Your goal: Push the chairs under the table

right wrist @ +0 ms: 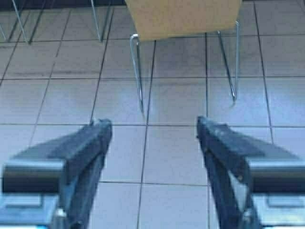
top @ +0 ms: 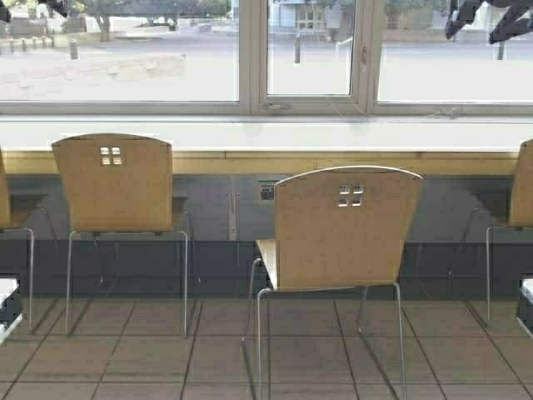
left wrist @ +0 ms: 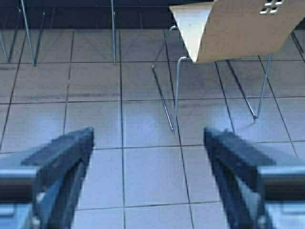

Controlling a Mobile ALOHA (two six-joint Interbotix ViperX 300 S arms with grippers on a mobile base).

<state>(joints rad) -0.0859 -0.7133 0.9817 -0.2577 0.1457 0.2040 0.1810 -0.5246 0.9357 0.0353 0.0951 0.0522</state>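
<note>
A long counter (top: 250, 160) runs under a window, its thick yellowish front edge facing the robot. 4 tan plywood chairs show along it. The left chair (top: 112, 183) sits close in, its back near the counter edge. 2 more chairs are cut off at the far left and far right edges of the high view. The middle chair (top: 346, 229) stands out from the counter, nearer the robot, turned slightly so the side of its seat shows; its chrome legs rest on the tiled floor (top: 150, 358).

Both arms are held high, each wrist camera looking across the tiles at the middle chair. The left hand (left wrist: 147, 162) has its fingers wide apart and holds nothing. The right hand (right wrist: 155, 152) is likewise spread and empty. Neither touches the chair, which stands well ahead of both.

The step in hand appears to be the approach to the middle chair, not yet pushed in. The next move likely calls for driving forward, meeting the chair's back squarely, and pushing evenly so the angled chair straightens and slides under the counter rather than swinging aside.
</note>
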